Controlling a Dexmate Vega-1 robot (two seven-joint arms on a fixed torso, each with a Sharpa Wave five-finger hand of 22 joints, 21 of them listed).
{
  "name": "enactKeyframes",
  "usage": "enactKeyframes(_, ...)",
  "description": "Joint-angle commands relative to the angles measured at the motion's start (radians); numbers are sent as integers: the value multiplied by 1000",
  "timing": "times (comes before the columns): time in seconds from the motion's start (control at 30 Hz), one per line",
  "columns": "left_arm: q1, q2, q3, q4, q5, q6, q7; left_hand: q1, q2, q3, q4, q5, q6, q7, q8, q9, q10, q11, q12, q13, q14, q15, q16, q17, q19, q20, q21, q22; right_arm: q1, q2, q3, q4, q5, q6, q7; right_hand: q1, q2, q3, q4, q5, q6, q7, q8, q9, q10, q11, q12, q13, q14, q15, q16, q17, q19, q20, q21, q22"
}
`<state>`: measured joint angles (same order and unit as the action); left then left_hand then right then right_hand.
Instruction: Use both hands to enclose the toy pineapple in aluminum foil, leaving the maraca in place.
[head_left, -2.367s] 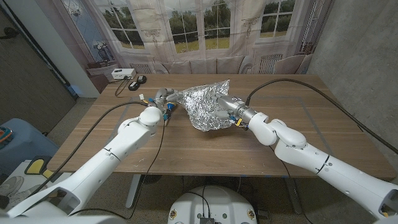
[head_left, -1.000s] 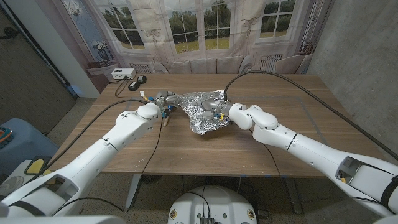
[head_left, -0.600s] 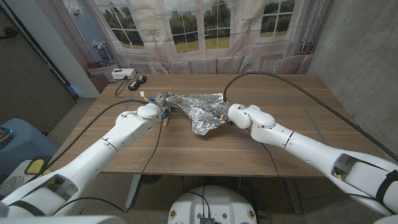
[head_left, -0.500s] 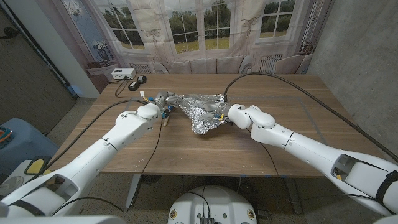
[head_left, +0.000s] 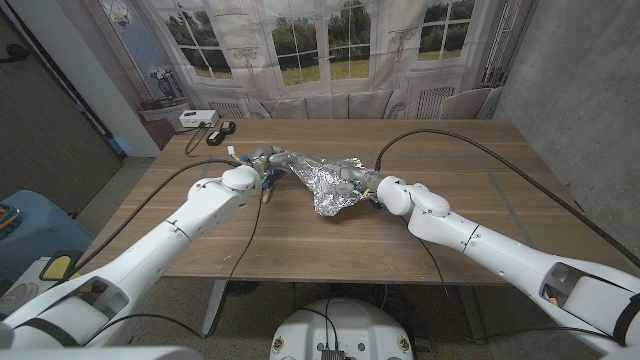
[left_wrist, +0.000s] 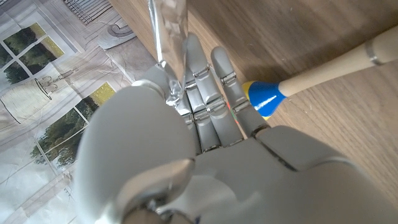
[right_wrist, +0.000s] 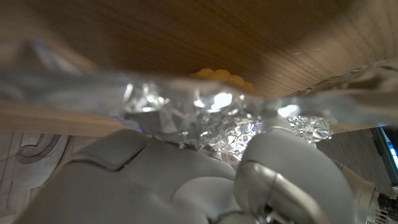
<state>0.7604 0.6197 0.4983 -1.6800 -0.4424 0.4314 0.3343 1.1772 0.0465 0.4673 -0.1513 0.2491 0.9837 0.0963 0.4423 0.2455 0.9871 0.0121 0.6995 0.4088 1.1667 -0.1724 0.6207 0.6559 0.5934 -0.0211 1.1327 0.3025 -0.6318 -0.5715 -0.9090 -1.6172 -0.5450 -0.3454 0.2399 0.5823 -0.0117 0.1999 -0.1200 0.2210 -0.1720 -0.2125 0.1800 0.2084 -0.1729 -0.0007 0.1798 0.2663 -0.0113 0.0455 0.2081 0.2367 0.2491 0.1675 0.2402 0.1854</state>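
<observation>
Foil (head_left: 330, 180), thin and crease-holding, tears easily; left hand (head_left: 268, 158) pinches its edge, right hand (head_left: 352, 178) presses the crumpled bundle; fold gently at free edges.

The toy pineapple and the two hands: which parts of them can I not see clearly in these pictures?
- Toy pineapple: right wrist view, one yellow patch; aluminum foil hides the rest.
- Right hand: head view, fingers on foil, grip unclear.
- Left hand: left wrist view, fingertips behind foil edge.
- Maraca: head hidden by the left hand.
</observation>
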Motion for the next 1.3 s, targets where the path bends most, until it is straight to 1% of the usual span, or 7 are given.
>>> enactKeyframes(0.03,-31,0,32,33,41,-44,-25,-101,-23,-34,37,-23,-85,-5,-52,26,59,-121,-7,144,-31,-27,-34,-1,-54,24,19,-20,-33,-16,-37,8,15,-90,-149,53,-3,6,-21,18,-24,-8,10,1,-129,-10,6,-1,-7,-16,1,-1,88,45,12,3)
enactKeyframes(0.13,1,-22,13,52,54,-153,4,-368,-37,-129,150,-60,-255,18,-173,0,-106,-35,-100,125,-151,61,-106,-42,-159,100,6,-74,-29,-18,-54,10,-6,-100,-163,72,-2,7,-26,25,-10,-8,19,2,-119,-12,16,-4,3,-21,7,-1,104,46,15,2)
enactKeyframes(0.2,29,-51,-5,76,69,-265,40,-541,-17,-166,216,-62,-453,18,-252,-21,-346,75,-249,103,-400,188,-226,-107,-336,207,-84,-116,-34,-19,-55,12,-7,-90,-186,91,0,5,-28,33,19,-7,32,4,-74,-16,36,-6,27,-28,18,-1,120,47,14,1)
enactKeyframes(0.4,40,-46,27,107,316,-486,181,-680,-27,-195,214,-69,-808,-81,-262,-47,-727,84,-457,92,-846,268,-421,-221,-647,234,-306,-123,-35,-31,-68,5,-37,-75,-218,149,17,2,-29,50,98,-8,55,6,77,-35,89,-12,106,-50,53,2,173,47,14,-1)
enactKeyframes(0.67,-13,41,78,37,655,-504,185,-616,-52,-175,124,-70,-887,-129,-247,-53,-815,0,-483,68,-947,195,-421,-289,-660,188,-371,-124,-27,-30,-77,-1,-66,-78,-218,170,21,-2,-29,53,126,-8,59,5,122,-34,99,-15,134,-52,65,3,166,49,0,-3)
enactKeyframes(1.07,-163,126,163,-74,765,-401,-268,-422,-155,-190,-7,13,-825,-168,-227,-45,-773,-91,-471,26,-915,104,-415,-391,-554,67,-417,-129,-27,-22,-72,0,-72,-62,-230,166,26,-8,-20,53,141,-8,60,4,121,-31,94,-17,127,-49,64,5,149,49,-12,-4)
enactKeyframes(1.3,-158,155,169,-187,815,-226,-401,-391,-130,-197,16,45,-745,-161,-202,-34,-699,-72,-445,17,-874,106,-390,-406,-569,132,-453,-123,-29,-22,-69,2,-72,-61,-228,162,29,-11,-15,53,144,-8,58,4,120,-30,92,-17,124,-50,64,7,148,48,-15,-4)
